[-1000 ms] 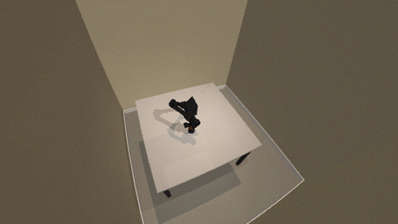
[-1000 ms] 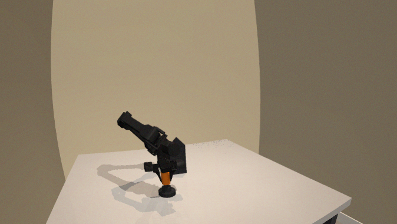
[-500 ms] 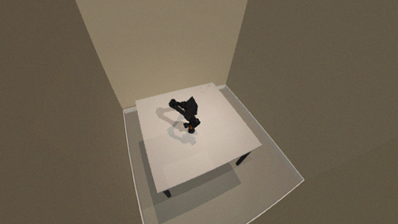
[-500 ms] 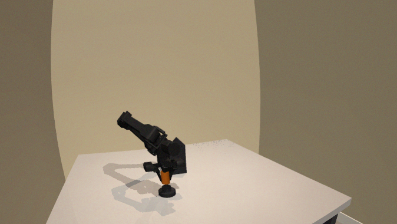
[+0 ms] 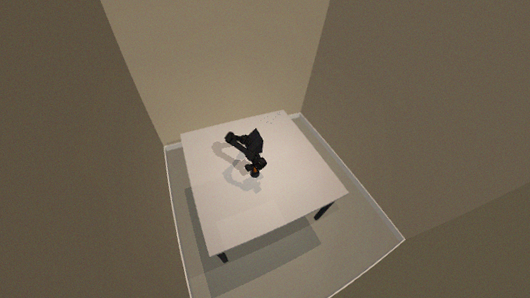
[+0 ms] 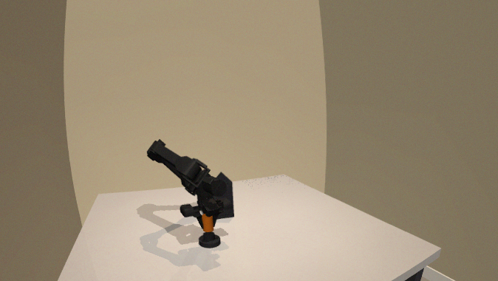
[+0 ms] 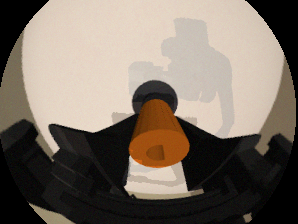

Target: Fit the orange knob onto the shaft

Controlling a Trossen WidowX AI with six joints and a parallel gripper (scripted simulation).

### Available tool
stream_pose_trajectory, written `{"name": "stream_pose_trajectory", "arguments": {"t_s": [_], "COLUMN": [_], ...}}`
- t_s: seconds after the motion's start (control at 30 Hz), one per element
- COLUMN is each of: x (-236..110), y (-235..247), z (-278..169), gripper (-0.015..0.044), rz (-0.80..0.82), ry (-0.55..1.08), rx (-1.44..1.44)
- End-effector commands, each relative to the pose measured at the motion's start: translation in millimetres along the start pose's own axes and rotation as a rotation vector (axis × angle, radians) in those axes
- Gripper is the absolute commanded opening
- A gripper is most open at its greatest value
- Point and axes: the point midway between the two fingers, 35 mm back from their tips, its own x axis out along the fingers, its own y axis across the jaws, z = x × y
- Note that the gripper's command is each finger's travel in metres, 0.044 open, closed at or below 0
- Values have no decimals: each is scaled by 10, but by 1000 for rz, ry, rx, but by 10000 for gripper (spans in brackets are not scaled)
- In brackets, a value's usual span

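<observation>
Orange knob [image 6: 207,222] stood upright directly over the round pedestal [image 6: 209,241], its lower end at or just above the pedestal's top, with no gap visible in the exterior view. The gripper [image 6: 207,214] was clamped on the knob's upper part, fingers held partway apart by its body. Pedestal and knob sat on the table [image 6: 332,237] near the middle of the top, well back from the near edge and well apart from the right edge.

From the wrist view, the knob [image 7: 157,135] ran down from the fingers to the dark pedestal [image 7: 154,92] beneath it, and the two looked centred on one another. The shaft itself was hidden by the knob, so I could not tell how far it had entered the hole, nor how the flats lay.

By my judgement the step in hand was the seating: the knob had been brought onto the shaft's axis but was not yet pushed home, since nearly its whole length showed above the pedestal. The next move called for gentle downward pressure with a slow twist about the vertical until the flats matched, then a straight push down to the pedestal, and only then release. Forcing it while misaligned risked tilting the knob in the grip.
</observation>
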Motion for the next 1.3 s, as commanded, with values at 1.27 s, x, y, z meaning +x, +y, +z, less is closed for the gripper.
{"name": "stream_pose_trajectory", "arguments": {"t_s": [1.27], "x": [-33], "y": [-12], "z": [-4], "gripper": [0], "rz": [-3], "ry": [-4], "rx": [-215]}}
